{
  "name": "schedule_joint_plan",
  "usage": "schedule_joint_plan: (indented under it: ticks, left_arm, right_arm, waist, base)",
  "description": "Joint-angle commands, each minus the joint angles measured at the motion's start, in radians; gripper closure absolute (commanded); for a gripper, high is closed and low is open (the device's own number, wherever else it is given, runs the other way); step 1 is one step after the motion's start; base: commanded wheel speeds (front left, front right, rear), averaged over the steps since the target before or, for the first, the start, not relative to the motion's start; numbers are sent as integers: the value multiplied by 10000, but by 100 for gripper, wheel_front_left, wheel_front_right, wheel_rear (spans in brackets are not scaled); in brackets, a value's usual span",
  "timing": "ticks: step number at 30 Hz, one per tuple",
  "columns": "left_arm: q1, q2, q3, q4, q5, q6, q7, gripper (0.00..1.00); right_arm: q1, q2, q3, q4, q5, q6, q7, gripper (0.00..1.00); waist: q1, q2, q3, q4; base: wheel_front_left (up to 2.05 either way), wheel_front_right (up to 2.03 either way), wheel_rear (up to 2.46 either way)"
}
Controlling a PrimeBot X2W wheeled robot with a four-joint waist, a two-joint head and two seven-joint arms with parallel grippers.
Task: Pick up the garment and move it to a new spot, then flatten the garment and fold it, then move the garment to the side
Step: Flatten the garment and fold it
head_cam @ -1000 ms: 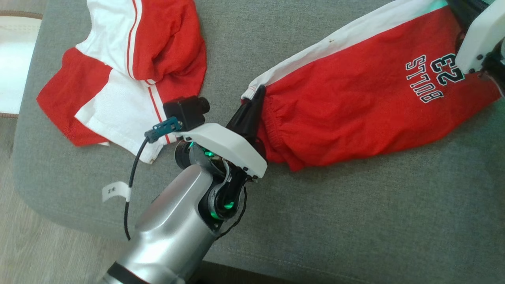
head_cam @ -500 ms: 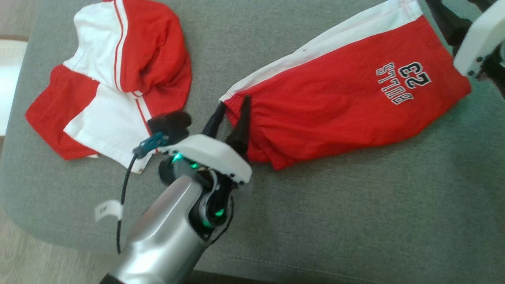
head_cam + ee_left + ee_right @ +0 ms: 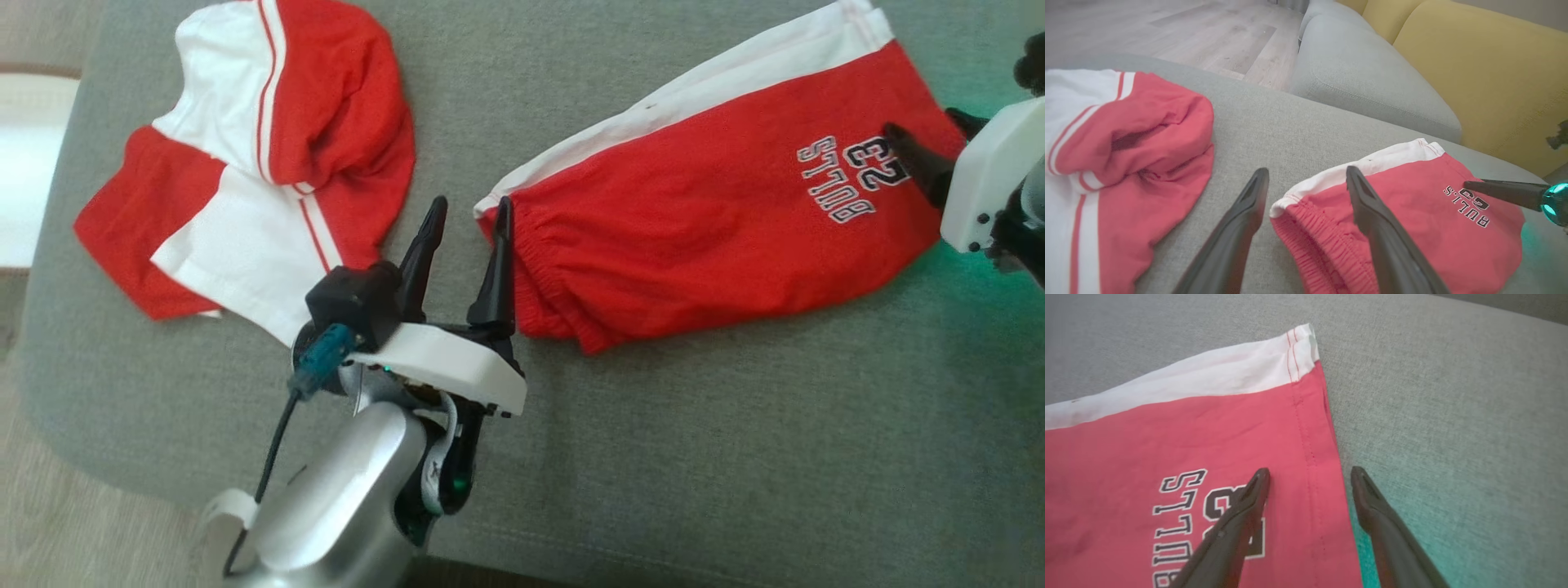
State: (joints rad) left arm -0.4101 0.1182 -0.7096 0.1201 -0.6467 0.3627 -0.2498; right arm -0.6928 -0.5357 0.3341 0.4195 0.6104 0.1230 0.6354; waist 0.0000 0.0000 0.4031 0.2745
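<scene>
Flat on the grey seat cushion (image 3: 735, 457) lie the red shorts (image 3: 710, 245), white side stripe toward the far edge and the "BULLS 23" print near the hem. The left claw (image 3: 472, 204) sits at the elastic waistband end, its fingers spread apart and gripping nothing. In the left wrist view, the left claw (image 3: 1306, 171) straddles the waistband corner, with one finger over bare cushion and the other over the red cloth of the shorts (image 3: 1412, 212). Whether either tip presses down cannot be told.

The right claw (image 3: 922, 122) is at the opposite end, likewise spread and empty. In the right wrist view, the right claw (image 3: 1309, 470) brackets the stitched hem of the shorts (image 3: 1188, 433), one finger above the printed number and the other above the cushion just past the edge.

Close by the left claw's outer finger lies a second garment (image 3: 261, 180), red with white panels and thin stripes, crumpled and partly doubled over itself. It is near the waistband but apart from it, with a strip of cushion between them.

Beyond, the left wrist view shows another grey cushion (image 3: 1363, 81), a yellow backrest (image 3: 1474, 73) and pale wooden floor (image 3: 1208, 32).
</scene>
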Motion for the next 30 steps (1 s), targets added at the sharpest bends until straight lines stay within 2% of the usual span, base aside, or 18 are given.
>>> schedule_joint_plan:
  ticks: [1, 9, 14, 15, 16, 17, 21, 25, 30]
  left_arm:
    - [68, 15, 382, -514, 409, -51, -117, 0]
    - [453, -353, 610, -907, 1233, -671, -118, 0]
    - [683, -528, 852, -1011, 1623, -1063, -119, 0]
    - [721, -553, 904, -1021, 1680, -1139, -119, 0]
    - [765, -576, 969, -1037, 1715, -1212, -119, 0]
    - [810, -595, 1033, -1042, 1752, -1269, -119, 0]
    - [991, -644, 1268, -1045, 1872, -1444, -119, 0]
    - [1197, -666, 1458, -1031, 1938, -1587, -119, 0]
    - [1514, -674, 1722, -1002, 2097, -1734, -120, 0]
  right_arm:
    - [-190, 60, -157, -107, -318, 77, 129, 0]
    - [-534, 243, -561, 555, -1281, 77, 556, 0]
    - [-673, 526, -548, 736, -1475, 77, 1004, 0]
    - [-647, 556, -471, 706, -1435, 77, 1097, 33]
    - [-613, 597, -411, 644, -1327, 77, 1148, 87]
    - [-578, 645, -415, 595, -1190, 77, 1176, 100]
    - [-489, 836, -614, 425, -782, 77, 1053, 100]
    - [-424, 1121, -1337, 396, -299, 77, 668, 100]
    - [-131, 1044, -2368, 308, 62, 77, 471, 100]
  waist:
    - [0, 0, 190, 230]
    - [0, 0, 439, 668]
    - [0, 0, 510, 739]
    - [0, 0, 496, 737]
    - [0, 0, 477, 725]
    - [0, 0, 456, 704]
    - [0, 0, 353, 483]
    - [0, 0, 165, 140]
    - [0, 0, -182, -357]
  base:
    - [0, 0, 0]
    - [0, 0, 0]
    - [0, 0, 0]
    - [0, 0, 0]
    - [0, 0, 0]
    - [0, 0, 0]
    - [0, 0, 0]
    - [0, 0, 0]
    - [0, 0, 0]
